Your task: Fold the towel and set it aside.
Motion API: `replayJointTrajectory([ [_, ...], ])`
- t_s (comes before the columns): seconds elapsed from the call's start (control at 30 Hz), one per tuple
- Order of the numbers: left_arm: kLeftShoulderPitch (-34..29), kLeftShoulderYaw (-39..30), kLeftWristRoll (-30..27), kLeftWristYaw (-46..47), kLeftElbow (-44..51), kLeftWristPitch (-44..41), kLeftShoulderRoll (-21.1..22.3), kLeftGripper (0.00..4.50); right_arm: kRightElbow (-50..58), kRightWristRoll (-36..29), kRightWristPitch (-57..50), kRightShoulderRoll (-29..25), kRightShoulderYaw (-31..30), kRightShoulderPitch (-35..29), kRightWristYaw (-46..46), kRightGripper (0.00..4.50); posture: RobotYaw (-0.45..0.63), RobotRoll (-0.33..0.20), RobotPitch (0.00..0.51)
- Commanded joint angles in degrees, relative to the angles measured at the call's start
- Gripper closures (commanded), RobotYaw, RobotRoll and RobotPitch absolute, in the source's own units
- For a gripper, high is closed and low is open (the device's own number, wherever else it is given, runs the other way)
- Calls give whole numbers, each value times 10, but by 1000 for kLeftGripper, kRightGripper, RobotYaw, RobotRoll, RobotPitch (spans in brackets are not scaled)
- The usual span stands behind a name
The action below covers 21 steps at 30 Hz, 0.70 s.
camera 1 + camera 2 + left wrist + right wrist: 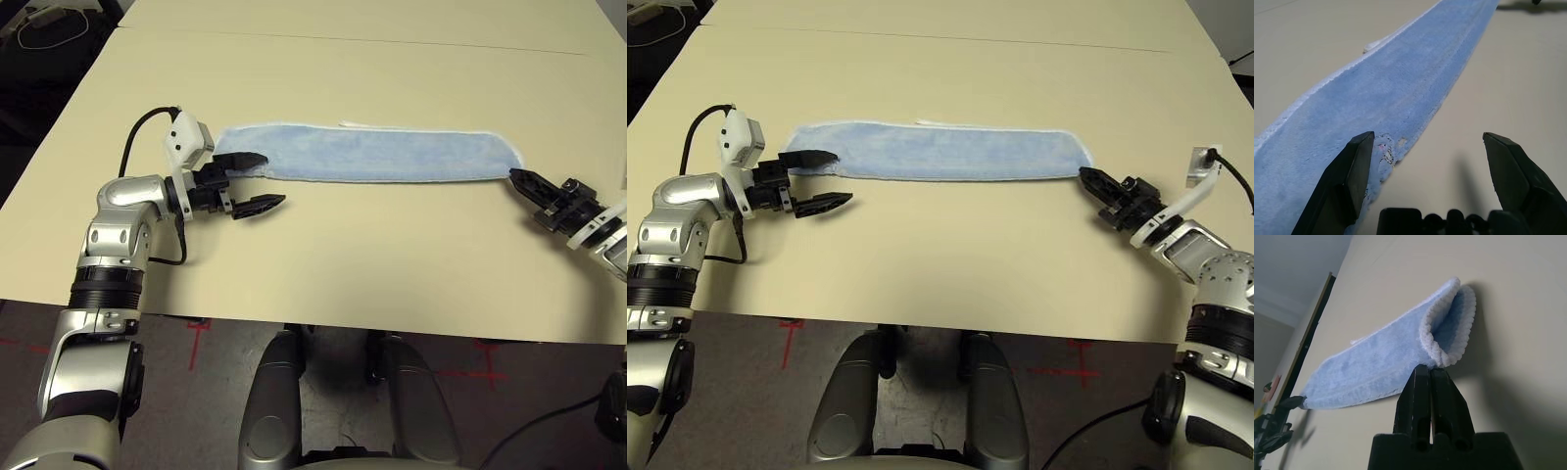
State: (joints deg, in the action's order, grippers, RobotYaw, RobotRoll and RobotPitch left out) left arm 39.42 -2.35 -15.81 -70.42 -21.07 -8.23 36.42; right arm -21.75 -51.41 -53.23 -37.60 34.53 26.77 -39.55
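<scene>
So the towel (367, 154) is folded into one long narrow blue strip, lying flat across the middle of the tan surface (372, 264), running side to side between the two arms. White stitched edging runs along its long sides, and a thin bit of white edge pokes out along the far side near the middle.

The left pincer (252, 182) is spread wide and holds nothing. Its far finger sits at the left end of the towel, right over the cloth, and the near finger hangs out over bare surface. In the left wrist view you can see a small dark embroidered mark (1385, 152) on the towel right beside that finger.

The right pincer (1087, 177) is clenched tight, fingers pressed together, with the tip right at the towel's right end. In the right wrist view that end stands up as an open loop of cloth just past the fingertips; I honestly can't tell whether any fabric is actually pinched between them or it's only touching.

Not much else around. A black cable (132, 147) loops off the left wrist over the surface, and a seam (392, 44) crosses the surface behind the towel. Nothing lies between the pincers and the towel.
</scene>
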Motion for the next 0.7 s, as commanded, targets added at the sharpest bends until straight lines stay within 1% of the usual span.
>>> replayJointTrajectory([
  [0.03, -10, 8, -7, -5, 11, -3, -3, 0, -12, -16, -9, -23, 25, -8, -21, 4468, -43, 0, 278],
  [0.2, -15, 8, -9, -3, 17, -5, -4, 0, -41, -18, 1, -52, 36, -3, -45, 4468, -41, 0, 276],
  [0.4, -21, 6, -13, 2, 26, -12, -3, 0, -64, 6, 10, -94, 22, -22, -88, 4468, -38, 0, 277],
  [0.5, -22, 6, -14, 3, 28, -14, -2, 0, -65, 15, 16, -97, 10, -20, -104, 4468, -39, 0, 277],
  [0.7, -18, 7, -13, 4, 28, -18, -2, 0, -51, 34, 38, -85, -34, 16, -135, 4468, -34, 0, 276],
])
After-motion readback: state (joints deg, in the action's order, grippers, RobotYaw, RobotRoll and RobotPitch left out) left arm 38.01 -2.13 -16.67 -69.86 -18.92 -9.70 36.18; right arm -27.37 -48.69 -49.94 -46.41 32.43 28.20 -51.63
